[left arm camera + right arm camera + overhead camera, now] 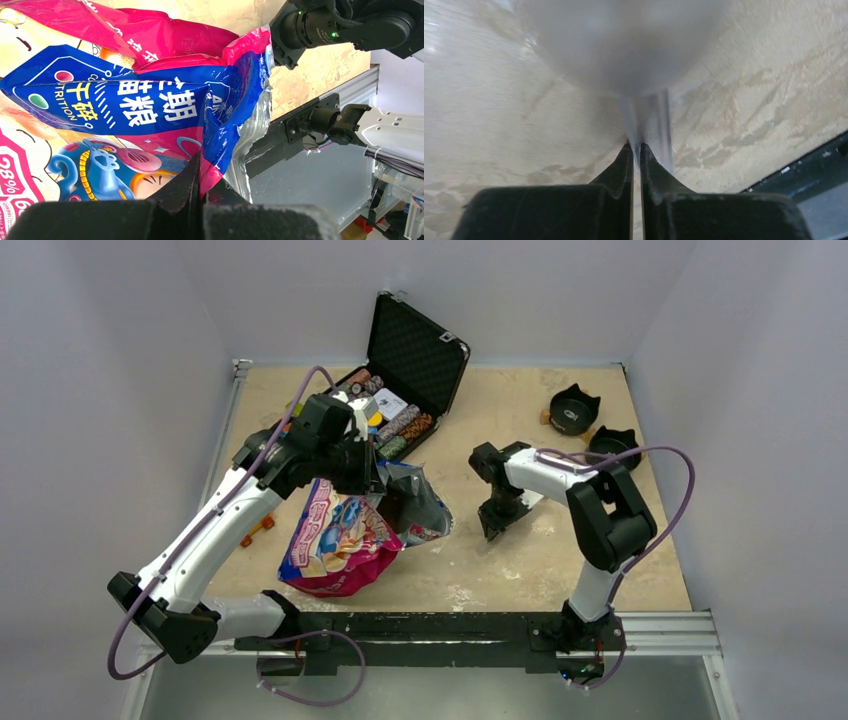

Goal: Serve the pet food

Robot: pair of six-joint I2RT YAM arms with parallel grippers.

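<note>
Pet food lies unseen inside the bag (340,540) at centre-left. The left gripper (202,170) clamps its mouth edge, which gapes rightward toward the nearer right gripper (492,530) — fingers pinched on a translucent scoop (634,60) by its handle.

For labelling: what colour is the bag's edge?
Bright pink; the bag shows best in left wrist view.

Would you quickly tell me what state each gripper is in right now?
Left gripper: closed, fingers pinching the pet food bag at its edge.
Right gripper: closed on the handle of what looks like a pale translucent scoop.
</note>
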